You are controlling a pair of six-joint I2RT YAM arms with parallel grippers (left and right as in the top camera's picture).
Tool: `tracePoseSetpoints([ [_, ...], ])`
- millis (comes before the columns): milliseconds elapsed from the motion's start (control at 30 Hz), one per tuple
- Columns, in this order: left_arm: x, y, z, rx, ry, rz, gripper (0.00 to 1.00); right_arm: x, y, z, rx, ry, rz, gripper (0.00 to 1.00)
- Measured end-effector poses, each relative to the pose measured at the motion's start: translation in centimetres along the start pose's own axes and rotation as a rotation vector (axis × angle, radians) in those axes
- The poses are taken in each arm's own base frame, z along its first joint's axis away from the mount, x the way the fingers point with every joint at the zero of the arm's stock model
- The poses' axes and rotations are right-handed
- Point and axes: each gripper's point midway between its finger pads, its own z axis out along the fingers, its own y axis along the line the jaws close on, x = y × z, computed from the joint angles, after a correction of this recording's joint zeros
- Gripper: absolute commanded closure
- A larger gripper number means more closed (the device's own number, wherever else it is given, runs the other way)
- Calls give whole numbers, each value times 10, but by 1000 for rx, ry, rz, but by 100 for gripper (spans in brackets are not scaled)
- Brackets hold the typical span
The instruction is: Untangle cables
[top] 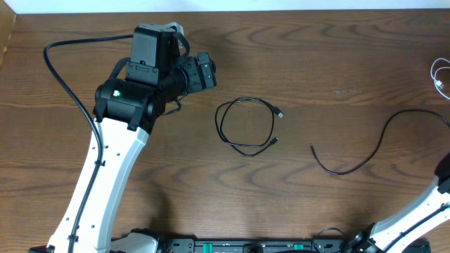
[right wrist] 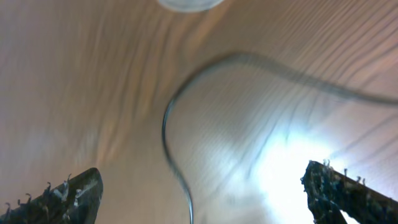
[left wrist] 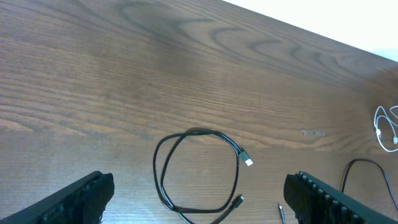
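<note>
A dark brown wood-grain table (top: pixel 316 56) fills almost all of each view, its grain running across the overhead picture. A pale strip (top: pixel 281 5) is seen beyond the table's far edge; of the room nothing more can be made out. A black rail (top: pixel 232 246) with green fittings lies along the near edge.

A thin black looped cable (top: pixel 246 126) lies flat near the middle of the table. Its two small plug ends rest close together on the loop's right side, apart from each other. A long thin black cord (top: pixel 351 165) lies to the right of it, well apart. One free end points toward the loop, and the rest is carried in a curve out past the right edge. A thin white cable (top: pixel 437 76) is bunched at the far right edge, apart from both black ones.

The white-and-black left arm (top: pixel 105 176) is raised over the table's left part. In its wrist view the left gripper (left wrist: pixel 196 186) is held with its fingers wide apart and nothing between them, and the loop is seen on the wood beyond. Only a white link of the right arm (top: pixel 415 211) shows at the lower right corner. In the blurred right wrist view the right gripper (right wrist: pixel 200 177) is likewise spread, clamped on nothing. Bright glare is thrown on the wood beneath it, and a dark cord is seen curving across.
</note>
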Motion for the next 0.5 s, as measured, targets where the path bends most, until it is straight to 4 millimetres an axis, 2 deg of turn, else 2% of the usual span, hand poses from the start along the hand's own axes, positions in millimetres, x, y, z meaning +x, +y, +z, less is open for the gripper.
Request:
tracePoseSetpoints([
  [133, 1, 0, 0, -1, 3, 0, 7, 29, 25, 14, -16, 100, -120, 1],
  [267, 1, 1, 0, -2, 4, -1, 7, 65, 39, 47, -14, 239, -200, 28],
  [333, 1, 1, 0, -3, 5, -1, 7, 80, 42, 65, -8, 292, -224, 35],
  [500, 3, 1, 0, -6, 11, -2, 7, 107, 46, 105, 5, 358, -232, 37],
])
